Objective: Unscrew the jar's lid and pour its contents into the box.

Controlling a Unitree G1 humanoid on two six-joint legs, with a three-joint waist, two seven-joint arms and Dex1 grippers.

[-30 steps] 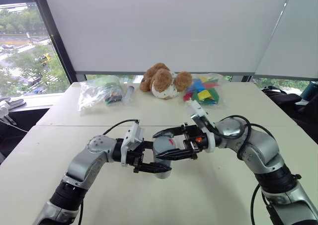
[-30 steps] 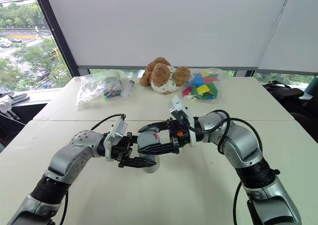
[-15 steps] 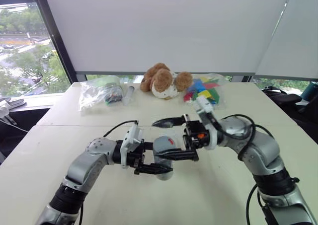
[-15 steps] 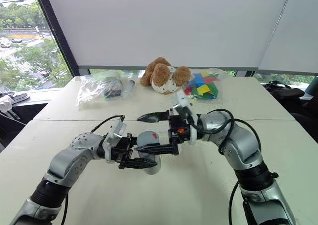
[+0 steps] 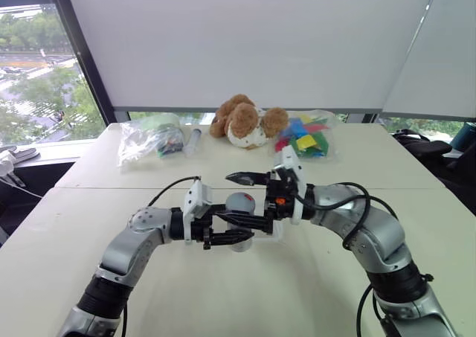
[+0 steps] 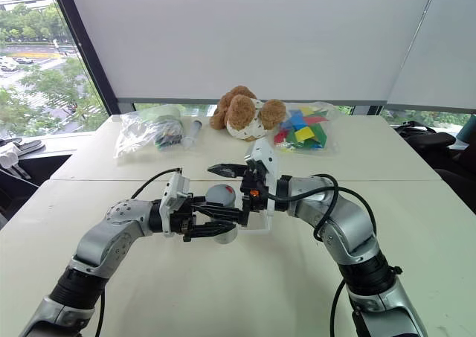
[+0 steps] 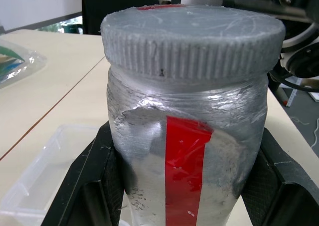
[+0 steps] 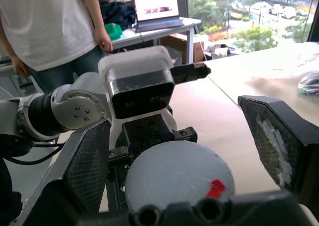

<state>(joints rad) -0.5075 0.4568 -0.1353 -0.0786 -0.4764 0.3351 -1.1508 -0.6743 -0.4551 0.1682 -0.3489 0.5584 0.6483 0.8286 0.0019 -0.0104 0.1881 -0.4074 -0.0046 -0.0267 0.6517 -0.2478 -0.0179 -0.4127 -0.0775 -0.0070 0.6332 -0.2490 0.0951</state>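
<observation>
The jar (image 7: 184, 151), silvery with a red stripe on its label, is held upright above the table. My left gripper (image 5: 244, 229) is shut on its body, one black finger (image 7: 84, 186) pressing each side. The grey ribbed lid (image 7: 192, 41) sits on top of the jar, and the contents are hidden. My right gripper (image 8: 179, 151) reaches in level from the opposite side and stands open. Its fingers (image 8: 274, 141) straddle the lid (image 8: 179, 173) without touching it. The clear plastic box (image 7: 45, 176) lies on the table just below and beside the jar.
At the table's far edge are a brown teddy bear (image 5: 242, 121), a bag of coloured pieces (image 5: 305, 137), a clear bag (image 5: 149, 140) and a clear tube (image 5: 192, 140). A person (image 8: 50, 26) stands off to my left near a desk.
My right gripper was shut on the lid and has opened wide. Both hands, with the jar, have shifted a little farther out over the table, and the right wrist has turned.
</observation>
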